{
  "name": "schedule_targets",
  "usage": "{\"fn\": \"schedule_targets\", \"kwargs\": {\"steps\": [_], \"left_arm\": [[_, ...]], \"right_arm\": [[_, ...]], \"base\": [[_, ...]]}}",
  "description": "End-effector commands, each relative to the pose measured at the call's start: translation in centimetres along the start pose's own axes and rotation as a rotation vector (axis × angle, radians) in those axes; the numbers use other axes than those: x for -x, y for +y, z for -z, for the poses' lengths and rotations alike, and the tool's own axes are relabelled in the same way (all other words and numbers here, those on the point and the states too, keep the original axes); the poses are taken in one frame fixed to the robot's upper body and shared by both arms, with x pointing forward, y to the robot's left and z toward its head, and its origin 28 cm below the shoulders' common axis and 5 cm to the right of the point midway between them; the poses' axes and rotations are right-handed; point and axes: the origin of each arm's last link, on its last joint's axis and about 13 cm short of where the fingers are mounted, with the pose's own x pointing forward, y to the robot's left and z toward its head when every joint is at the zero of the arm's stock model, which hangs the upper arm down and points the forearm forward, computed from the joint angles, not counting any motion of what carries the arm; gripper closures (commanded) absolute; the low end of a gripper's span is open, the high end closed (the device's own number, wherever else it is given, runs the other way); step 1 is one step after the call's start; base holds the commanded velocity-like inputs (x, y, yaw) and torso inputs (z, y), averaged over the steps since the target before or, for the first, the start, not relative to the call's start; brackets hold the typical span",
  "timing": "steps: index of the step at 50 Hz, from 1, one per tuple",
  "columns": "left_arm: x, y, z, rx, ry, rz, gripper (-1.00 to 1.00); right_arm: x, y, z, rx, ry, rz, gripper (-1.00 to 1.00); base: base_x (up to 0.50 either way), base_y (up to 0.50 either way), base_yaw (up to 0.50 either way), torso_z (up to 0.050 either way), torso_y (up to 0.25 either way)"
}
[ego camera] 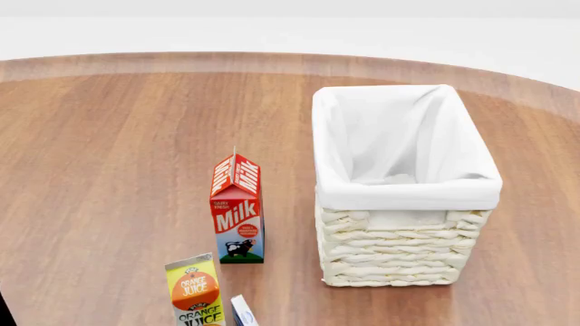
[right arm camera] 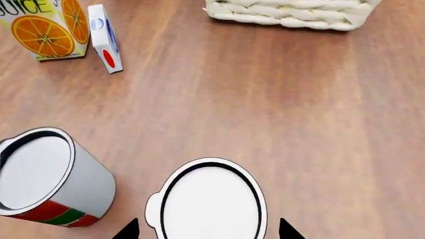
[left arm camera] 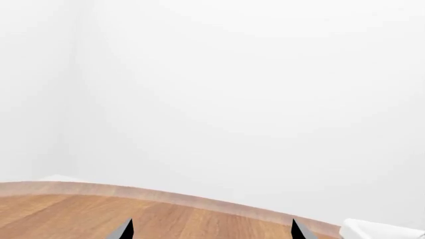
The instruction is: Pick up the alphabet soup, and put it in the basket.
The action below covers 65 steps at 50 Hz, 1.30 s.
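Note:
In the right wrist view a can with a silvery-white top (right arm camera: 209, 199) stands upright on the wooden table. I see it from above, so its label is hidden; I take it for the alphabet soup. My right gripper (right arm camera: 207, 232) is open, with one fingertip (right arm camera: 129, 231) on each side of the can and a small gap to it. The basket (ego camera: 408, 183), cream wicker with white lining, stands at the right of the head view; its base shows in the right wrist view (right arm camera: 292, 15). My left gripper (left arm camera: 211, 230) is open and empty at the near left of the table.
A red-and-green can (right arm camera: 50, 179) stands close beside the white-topped can. An orange juice carton (ego camera: 195, 292), a small blue-and-white box (ego camera: 243, 312) and a milk carton (ego camera: 238, 210) stand left of the basket. A white corner (left arm camera: 378, 230) shows in the left wrist view.

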Motion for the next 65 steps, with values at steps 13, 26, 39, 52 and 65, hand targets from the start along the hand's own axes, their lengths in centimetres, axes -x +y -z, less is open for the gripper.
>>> {"fn": "schedule_targets", "kwargs": {"steps": [13, 26, 39, 52, 65], "left_arm": [[0.2, 0.0, -0.1, 0.002, -0.003, 0.001, -1.0], [0.2, 0.0, -0.2, 0.003, -0.006, 0.003, -1.0], [0.3, 0.1, -0.2, 0.005, -0.008, 0.004, -1.0], [0.3, 0.0, -0.4, 0.007, -0.01, 0.004, -1.0], [0.3, 0.2, -0.8, 0.023, -0.022, 0.004, -1.0]], "right_arm": [[-0.5, -0.1, 0.2, 0.004, 0.029, -0.004, -1.0], [-0.7, -0.2, 0.3, -0.013, 0.027, -0.005, 1.0], [-0.2, -0.6, -0.8, -0.038, -0.08, 0.046, 1.0], [2.8, -1.1, -4.2, -0.001, -0.412, 0.226, 1.0], [4.1, -1.3, -7.3, 0.157, -0.691, 0.307, 1.0]], "base": [[0.0, 0.0, 0.0, 0.0, 0.0], [0.0, 0.0, 0.0, 0.0, 0.0], [0.0, 0.0, 0.0, 0.0, 0.001], [0.0, 0.0, 0.0, 0.0, 0.001], [0.0, 0.0, 0.0, 0.0, 0.0]]}}
